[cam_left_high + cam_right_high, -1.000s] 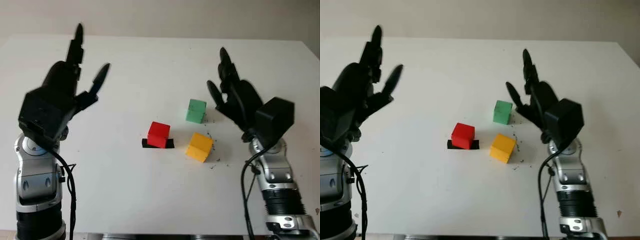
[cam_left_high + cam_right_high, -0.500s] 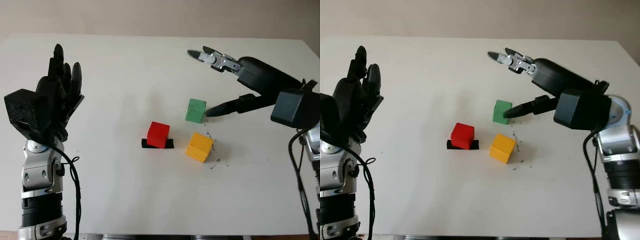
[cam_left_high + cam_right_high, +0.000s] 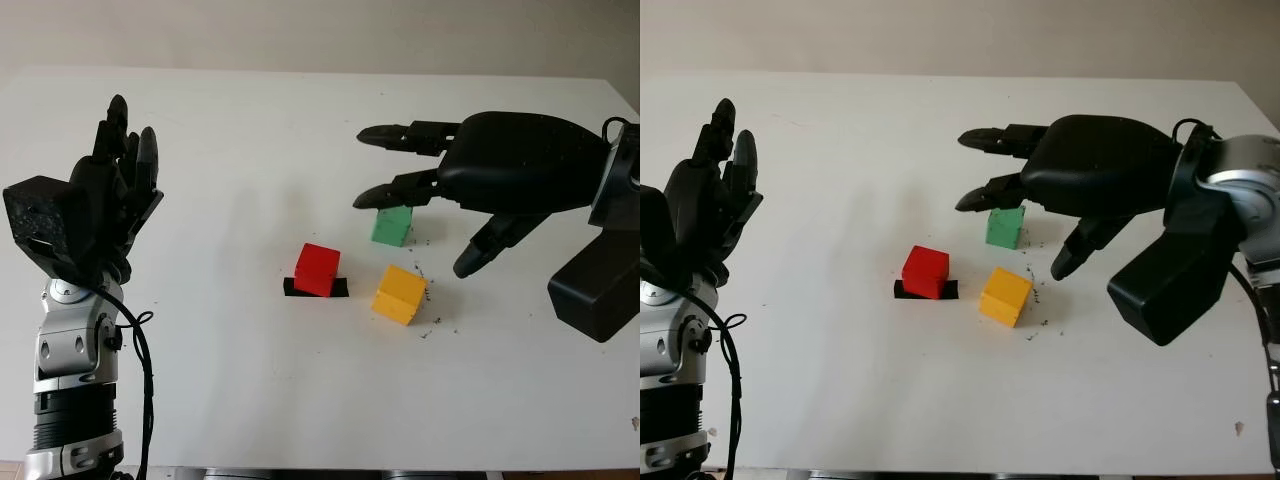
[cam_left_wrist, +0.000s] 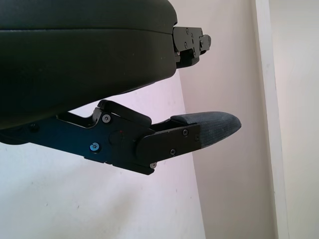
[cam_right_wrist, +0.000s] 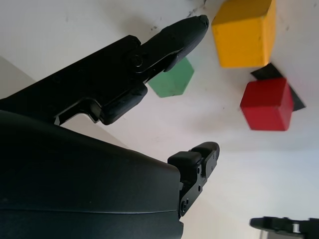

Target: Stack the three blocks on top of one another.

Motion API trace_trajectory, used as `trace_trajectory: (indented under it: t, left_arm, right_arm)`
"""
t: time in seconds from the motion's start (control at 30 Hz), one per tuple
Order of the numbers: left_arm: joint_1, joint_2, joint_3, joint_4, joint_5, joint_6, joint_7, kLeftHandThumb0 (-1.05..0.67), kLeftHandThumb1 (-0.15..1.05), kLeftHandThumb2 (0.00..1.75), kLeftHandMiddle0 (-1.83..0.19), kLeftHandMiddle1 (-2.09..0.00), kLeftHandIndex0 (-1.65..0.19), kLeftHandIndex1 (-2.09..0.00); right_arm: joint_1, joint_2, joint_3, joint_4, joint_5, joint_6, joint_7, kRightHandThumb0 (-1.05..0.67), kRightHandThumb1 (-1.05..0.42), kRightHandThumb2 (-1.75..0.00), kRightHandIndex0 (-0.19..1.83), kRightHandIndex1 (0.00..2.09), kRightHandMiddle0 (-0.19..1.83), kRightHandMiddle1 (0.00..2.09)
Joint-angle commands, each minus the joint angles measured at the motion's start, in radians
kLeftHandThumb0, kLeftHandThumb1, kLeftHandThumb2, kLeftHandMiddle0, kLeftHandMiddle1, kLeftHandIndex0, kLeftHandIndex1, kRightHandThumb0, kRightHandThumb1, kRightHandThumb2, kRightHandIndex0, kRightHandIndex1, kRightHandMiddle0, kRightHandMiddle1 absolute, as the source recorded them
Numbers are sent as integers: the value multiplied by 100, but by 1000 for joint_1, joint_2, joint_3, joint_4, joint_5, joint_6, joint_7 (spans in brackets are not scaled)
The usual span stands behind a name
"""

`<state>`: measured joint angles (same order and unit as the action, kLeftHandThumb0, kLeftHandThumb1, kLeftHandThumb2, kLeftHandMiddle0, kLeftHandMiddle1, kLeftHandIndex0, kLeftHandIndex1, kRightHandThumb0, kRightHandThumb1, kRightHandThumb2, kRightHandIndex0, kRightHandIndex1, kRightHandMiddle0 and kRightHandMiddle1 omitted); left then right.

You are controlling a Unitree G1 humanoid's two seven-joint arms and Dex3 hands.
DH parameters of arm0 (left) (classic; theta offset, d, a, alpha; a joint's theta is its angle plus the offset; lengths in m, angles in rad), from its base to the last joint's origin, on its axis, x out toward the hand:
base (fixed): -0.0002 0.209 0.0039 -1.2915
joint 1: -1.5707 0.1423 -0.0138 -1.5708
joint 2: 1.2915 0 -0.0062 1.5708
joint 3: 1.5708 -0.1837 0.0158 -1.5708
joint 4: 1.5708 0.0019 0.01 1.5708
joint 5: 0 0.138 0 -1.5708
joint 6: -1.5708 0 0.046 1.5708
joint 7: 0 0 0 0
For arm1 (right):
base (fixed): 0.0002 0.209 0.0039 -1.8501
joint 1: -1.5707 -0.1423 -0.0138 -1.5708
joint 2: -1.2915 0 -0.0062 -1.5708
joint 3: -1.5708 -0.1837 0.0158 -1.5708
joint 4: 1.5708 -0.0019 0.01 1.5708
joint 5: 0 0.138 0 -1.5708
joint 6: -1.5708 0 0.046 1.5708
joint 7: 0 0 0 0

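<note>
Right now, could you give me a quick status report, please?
Right hand open above green block. Left hand open, raised at table's left. Red block, yellow block unstacked.

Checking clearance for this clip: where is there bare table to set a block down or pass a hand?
Bare table lies between the left hand, open and raised, and the red block, and along the near edge. Crowded: the right hand, open, hovers over the green block, with the yellow block close by.
</note>
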<state>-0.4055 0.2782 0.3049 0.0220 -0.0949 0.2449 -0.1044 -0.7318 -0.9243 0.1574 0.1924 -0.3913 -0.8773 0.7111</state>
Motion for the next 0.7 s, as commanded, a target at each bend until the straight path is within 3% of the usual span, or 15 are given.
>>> trace_trajectory:
  t: [0.0, 0.67]
  left_arm:
    - [-12, 12, -8, -4, -5, -16, 2, -64, 105, 62, 8, -6, 8, -7]
    - [6, 15, -35, -19, -3, -13, 10, -62, 105, 60, 9, -5, 7, -7]
  right_arm:
    - [33, -16, 3, -14, -8, -6, -10, -62, -75, -5, -1, 6, 50, 13]
    - [134, 72, 53, 67, -119, -36, -184, -60, -83, -6, -8, 4, 50, 7]
